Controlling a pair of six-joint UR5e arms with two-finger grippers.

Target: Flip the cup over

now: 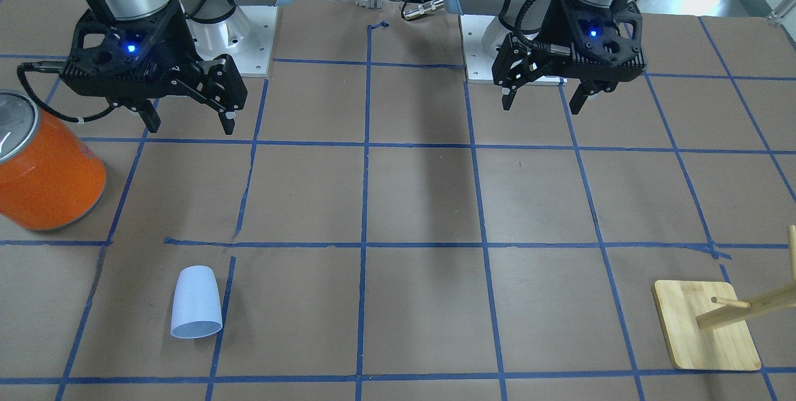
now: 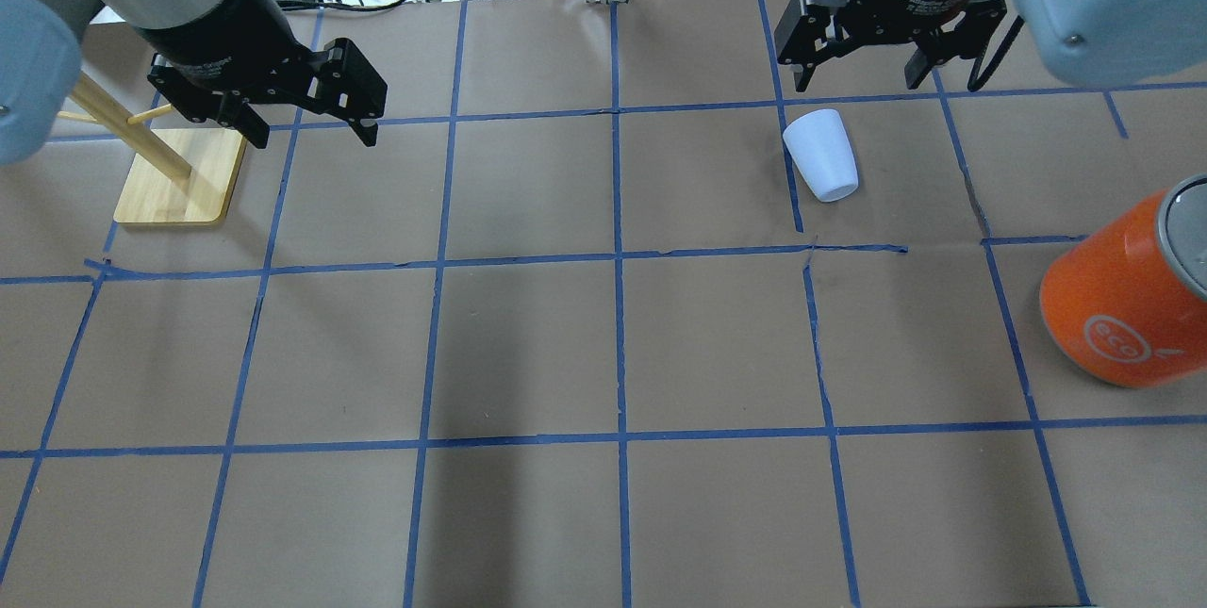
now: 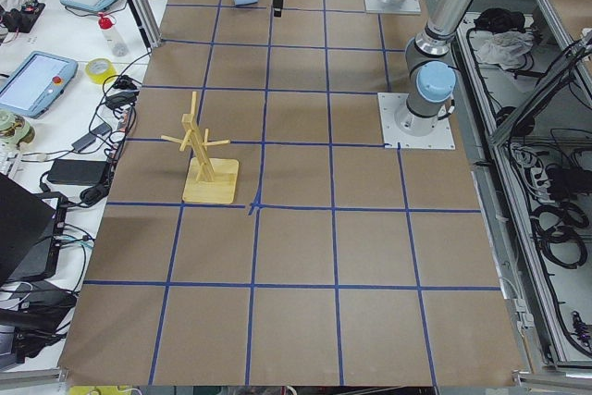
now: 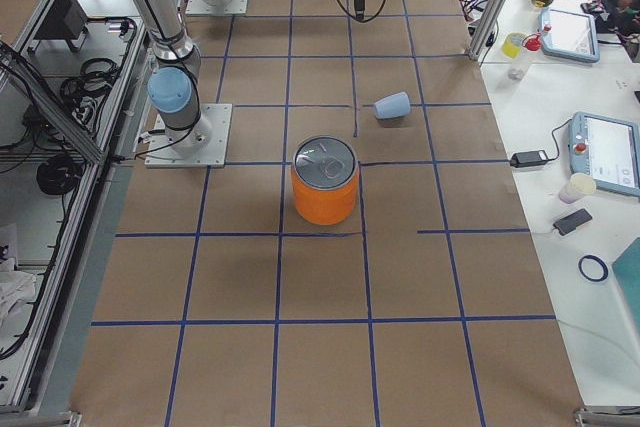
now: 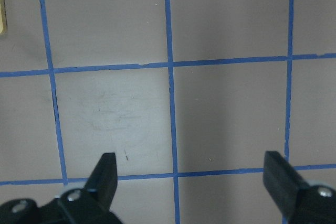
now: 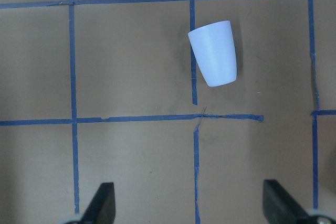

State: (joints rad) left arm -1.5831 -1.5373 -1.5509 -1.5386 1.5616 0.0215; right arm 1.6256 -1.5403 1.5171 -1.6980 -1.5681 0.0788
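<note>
The cup (image 1: 196, 309) is a small pale blue-white tumbler that seems to lie on its side on the brown table, its wider end pointing away from the robot. It also shows in the overhead view (image 2: 822, 156), the right wrist view (image 6: 213, 53) and the exterior right view (image 4: 392, 105). My right gripper (image 2: 858, 80) hovers open and empty above the table, on the robot's side of the cup and apart from it; it shows in the front view (image 1: 191, 126) too. My left gripper (image 2: 314, 137) is open and empty, far from the cup, over bare table (image 5: 190, 161).
A large orange canister (image 2: 1122, 306) with a silver top stands on the table's right side, nearer the robot than the cup. A wooden peg stand (image 2: 174, 179) stands on the table's left side. Blue tape lines grid the table.
</note>
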